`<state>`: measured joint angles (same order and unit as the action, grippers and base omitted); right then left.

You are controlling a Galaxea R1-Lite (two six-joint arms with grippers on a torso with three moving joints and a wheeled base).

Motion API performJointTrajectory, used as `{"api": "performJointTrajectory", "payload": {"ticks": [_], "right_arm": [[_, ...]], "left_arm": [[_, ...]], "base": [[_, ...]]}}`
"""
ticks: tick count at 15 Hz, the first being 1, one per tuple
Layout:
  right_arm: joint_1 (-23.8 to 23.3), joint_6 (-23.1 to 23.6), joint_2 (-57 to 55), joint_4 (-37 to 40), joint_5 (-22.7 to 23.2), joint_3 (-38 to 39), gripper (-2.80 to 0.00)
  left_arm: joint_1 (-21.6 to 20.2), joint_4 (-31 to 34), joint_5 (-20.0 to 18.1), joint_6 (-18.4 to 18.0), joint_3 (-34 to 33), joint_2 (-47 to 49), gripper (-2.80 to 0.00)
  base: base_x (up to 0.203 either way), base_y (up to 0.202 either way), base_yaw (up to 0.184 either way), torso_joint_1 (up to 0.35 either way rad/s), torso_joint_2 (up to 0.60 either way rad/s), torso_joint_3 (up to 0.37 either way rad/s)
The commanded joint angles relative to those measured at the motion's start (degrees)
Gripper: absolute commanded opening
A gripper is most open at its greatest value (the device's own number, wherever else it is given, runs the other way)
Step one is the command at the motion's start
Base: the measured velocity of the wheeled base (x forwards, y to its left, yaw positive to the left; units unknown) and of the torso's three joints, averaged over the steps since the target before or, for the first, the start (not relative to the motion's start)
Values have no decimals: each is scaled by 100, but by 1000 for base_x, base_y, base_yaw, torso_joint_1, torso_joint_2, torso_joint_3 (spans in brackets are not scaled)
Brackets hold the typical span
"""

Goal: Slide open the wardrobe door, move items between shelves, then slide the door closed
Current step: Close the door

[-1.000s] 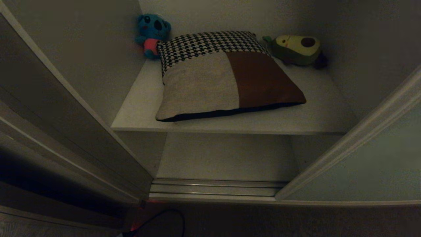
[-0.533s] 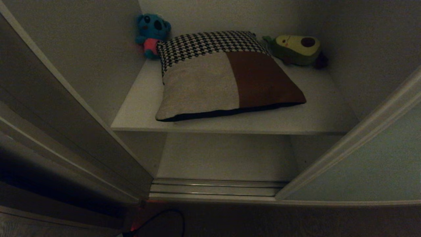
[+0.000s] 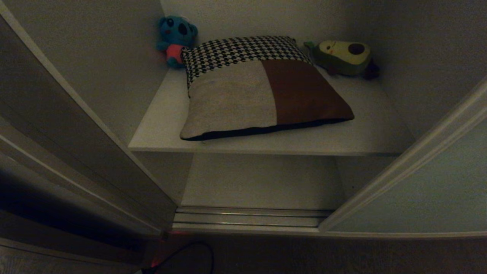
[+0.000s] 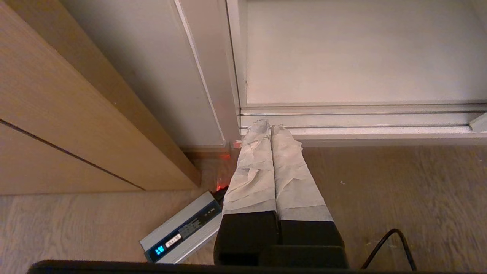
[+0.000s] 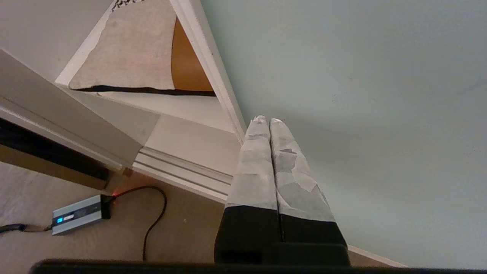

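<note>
The sliding wardrobe door (image 3: 426, 190) stands slid aside at the right, leaving the wardrobe open. On the upper shelf (image 3: 159, 121) lies a cream cushion with a brown band (image 3: 262, 95). A houndstooth panel runs along its far edge, and a black edge shows under its front. The lower shelf (image 3: 262, 182) is bare. Neither gripper is in the head view. My right gripper (image 5: 268, 120) is shut and empty, its tips close before the door panel (image 5: 361, 95), beside its pale frame (image 5: 213, 72). My left gripper (image 4: 270, 125) is shut and empty, hanging low over the floor and pointing at the track (image 4: 361, 121).
A blue plush toy (image 3: 175, 38) and an avocado plush (image 3: 344, 55) sit at the back corners of the upper shelf. A grey power brick (image 4: 182, 232) with a cable (image 5: 152, 213) lies on the wooden floor by the brown side panelling (image 4: 57, 114).
</note>
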<state>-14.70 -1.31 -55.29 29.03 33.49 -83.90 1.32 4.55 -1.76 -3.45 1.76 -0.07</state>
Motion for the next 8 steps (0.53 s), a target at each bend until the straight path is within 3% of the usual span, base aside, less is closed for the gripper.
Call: {"api": "performJointTrajectory", "payload": {"ticks": [1, 8], "right_arm": [[53, -1, -75, 15, 17, -4, -280], [345, 8, -122, 22, -106, -4, -280]], "left_arm": [[0, 2, 0, 2, 0, -1, -280], [0, 2, 0, 2, 0, -1, -280]], "base": [[0, 0, 0, 0, 0, 0], [0, 0, 0, 0, 0, 0]]}}
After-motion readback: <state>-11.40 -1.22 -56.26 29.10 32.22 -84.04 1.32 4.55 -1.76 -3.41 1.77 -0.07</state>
